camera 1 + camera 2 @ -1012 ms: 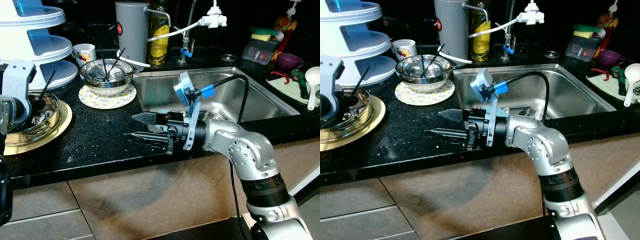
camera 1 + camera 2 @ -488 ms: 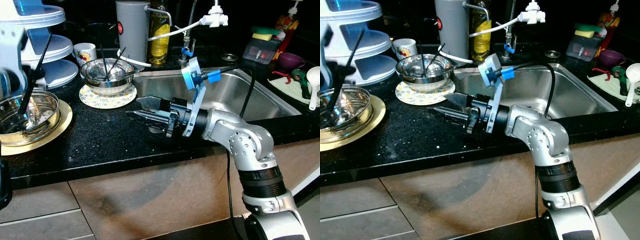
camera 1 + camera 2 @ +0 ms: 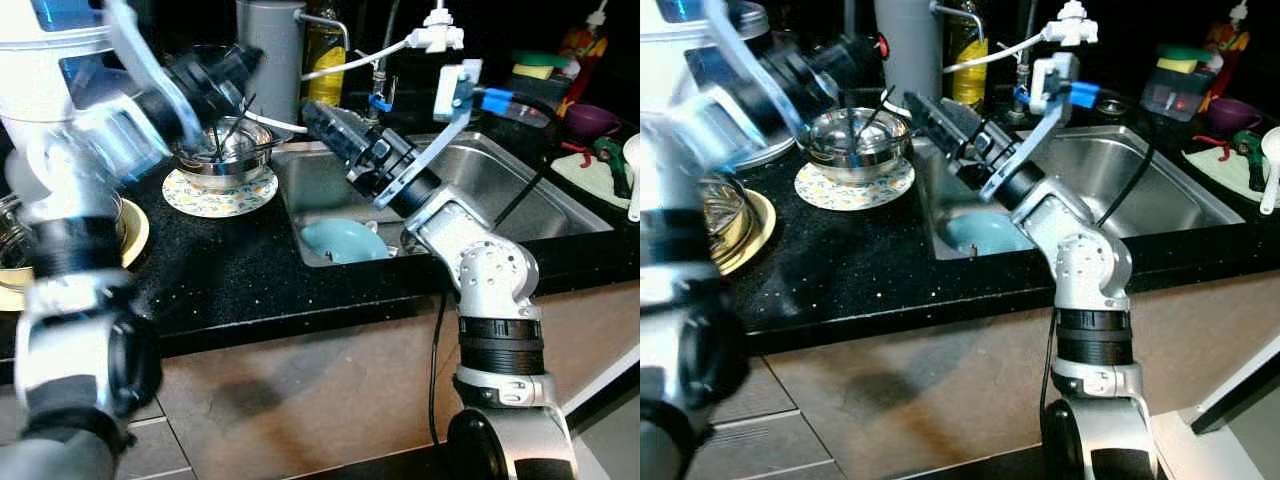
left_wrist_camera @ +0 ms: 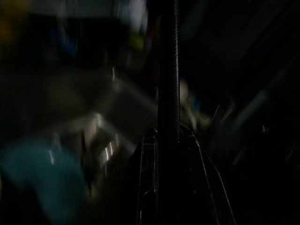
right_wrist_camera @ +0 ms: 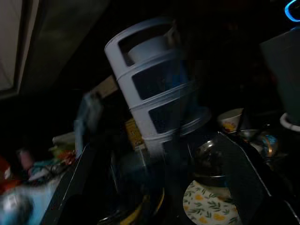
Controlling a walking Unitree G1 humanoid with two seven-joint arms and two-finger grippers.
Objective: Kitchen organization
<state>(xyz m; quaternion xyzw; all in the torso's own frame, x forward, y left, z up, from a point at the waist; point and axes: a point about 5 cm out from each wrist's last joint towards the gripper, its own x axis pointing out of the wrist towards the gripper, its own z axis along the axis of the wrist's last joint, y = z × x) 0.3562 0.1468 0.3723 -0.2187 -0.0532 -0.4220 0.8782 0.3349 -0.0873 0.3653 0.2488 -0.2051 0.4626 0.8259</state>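
Steel bowl point(image 3: 222, 150): sits on a patterned round mat point(image 3: 220, 193) on the black counter point(image 3: 240, 280), left of the sink; dark utensils stand in it.
Left gripper point(image 3: 215, 70): raised over the counter, just above and left of the steel bowl; heavily motion-blurred. A thin dark rod point(image 4: 168, 70) runs up the middle of the left wrist view; whether the fingers clasp it cannot be told.
Left arm pose: forearm angled up and toward the back of the counter, shoulder and elbow large in the foreground.
Right gripper point(image 3: 325, 122): held over the left rim of the sink point(image 3: 560, 205), pointing up and back toward the steel bowl; fingers appear close together, but a gap cannot be confirmed.
Right arm pose: elbow bent at the counter edge, forearm rising diagonally.
Sink contents: pale blue dish point(image 3: 340, 240) at the near-left corner.
Surroundings: white tiered rack point(image 5: 154, 93), gold-rimmed plate point(image 3: 740, 225), grey canister point(image 3: 270, 50).
Change: a second ago the right gripper lay low and level above the counter front; it now stands higher and further back. The left gripper has left the plate area and swung to the bowl.
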